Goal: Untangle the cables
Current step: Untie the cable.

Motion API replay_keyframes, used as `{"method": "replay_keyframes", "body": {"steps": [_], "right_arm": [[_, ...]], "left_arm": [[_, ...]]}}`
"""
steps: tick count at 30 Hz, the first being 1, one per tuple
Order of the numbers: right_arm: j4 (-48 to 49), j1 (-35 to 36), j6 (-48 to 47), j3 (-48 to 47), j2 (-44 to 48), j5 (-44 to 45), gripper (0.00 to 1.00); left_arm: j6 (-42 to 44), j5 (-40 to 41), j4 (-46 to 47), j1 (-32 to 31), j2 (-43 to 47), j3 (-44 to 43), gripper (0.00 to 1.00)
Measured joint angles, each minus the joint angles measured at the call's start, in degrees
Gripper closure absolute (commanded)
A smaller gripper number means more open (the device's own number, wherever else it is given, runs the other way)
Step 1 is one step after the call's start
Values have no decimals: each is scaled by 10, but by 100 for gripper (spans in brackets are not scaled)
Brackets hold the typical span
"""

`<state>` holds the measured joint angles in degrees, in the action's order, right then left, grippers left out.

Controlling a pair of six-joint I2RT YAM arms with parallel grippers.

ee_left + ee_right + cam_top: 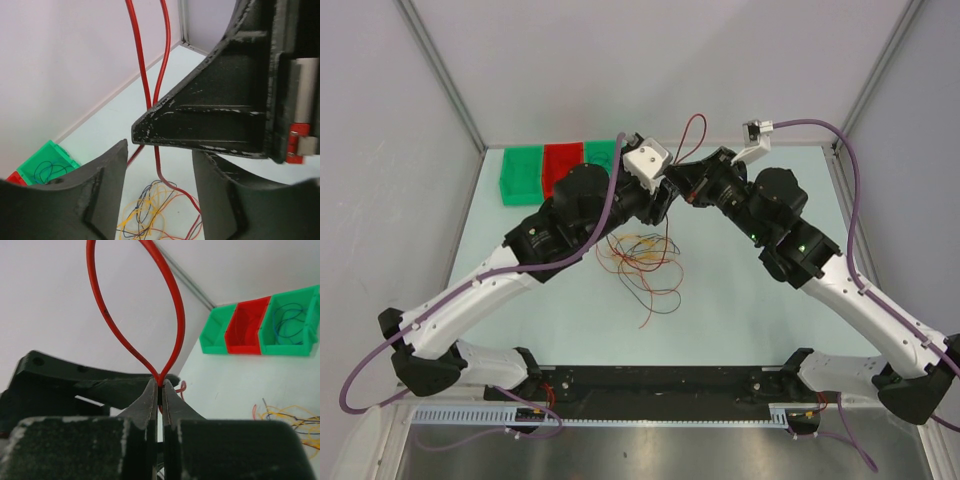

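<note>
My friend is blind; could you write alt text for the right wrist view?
The right hand pinches a red cable, its loop standing above. Behind, on the table, sit green and red bins and loose cables.

Bright, even, diffuse overhead light in all views; table (750, 310) evenly lit with faint soft shadows under the arms (470, 295), dull sheen on the metal strip (650, 455) at the bottom edge, walls (620, 60) read flat grey-lilac. Top view sharp, cables (642, 262) thin but readable. Wrist views: the close black left gripper (160, 162) and right gripper (159, 384) are dark, blurred, low in detail; red cable (172, 310) fairly crisp, bins (260, 325) slightly soft.
</note>
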<state>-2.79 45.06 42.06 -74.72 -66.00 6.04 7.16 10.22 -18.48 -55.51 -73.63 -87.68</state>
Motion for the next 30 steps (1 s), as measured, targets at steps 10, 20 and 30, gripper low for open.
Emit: {"method": "replay_keyframes", "body": {"steps": [10, 20, 30], "right_arm": [[1, 11, 15, 0, 11, -41, 100], [6, 16, 17, 0, 9, -41, 100], [-14, 14, -1, 0, 12, -9, 27]], "left_arm": [[39, 30, 2, 0, 1, 16, 62], [42, 26, 2, -3, 6, 22, 100], [32, 50, 4, 18, 6, 28, 100]]}}
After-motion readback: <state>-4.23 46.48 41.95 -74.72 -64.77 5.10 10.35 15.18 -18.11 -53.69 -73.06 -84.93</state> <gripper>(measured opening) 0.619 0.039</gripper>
